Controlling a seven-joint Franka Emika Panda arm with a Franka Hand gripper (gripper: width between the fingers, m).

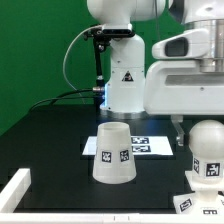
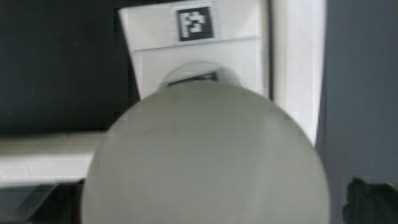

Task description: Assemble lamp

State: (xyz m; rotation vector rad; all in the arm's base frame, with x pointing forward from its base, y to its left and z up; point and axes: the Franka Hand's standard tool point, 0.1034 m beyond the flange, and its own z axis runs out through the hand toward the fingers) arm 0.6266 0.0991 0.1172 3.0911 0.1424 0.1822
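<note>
The bulb, round-headed with a tagged stem, stands upright over the square-footed base at the exterior view's right. In the wrist view the bulb's head fills the middle, and the base with its tag and socket hole lies beyond it. My gripper straddles the bulb's head from above. Its dark fingers stand on either side of the head, with a thin gap showing on one side. The cone shade stands alone, wide end down, in the middle of the table.
The marker board lies flat behind the shade. A white rail runs along the front at the exterior view's left. The arm's pedestal stands at the back, with a black cable hanging on the exterior view's left of it.
</note>
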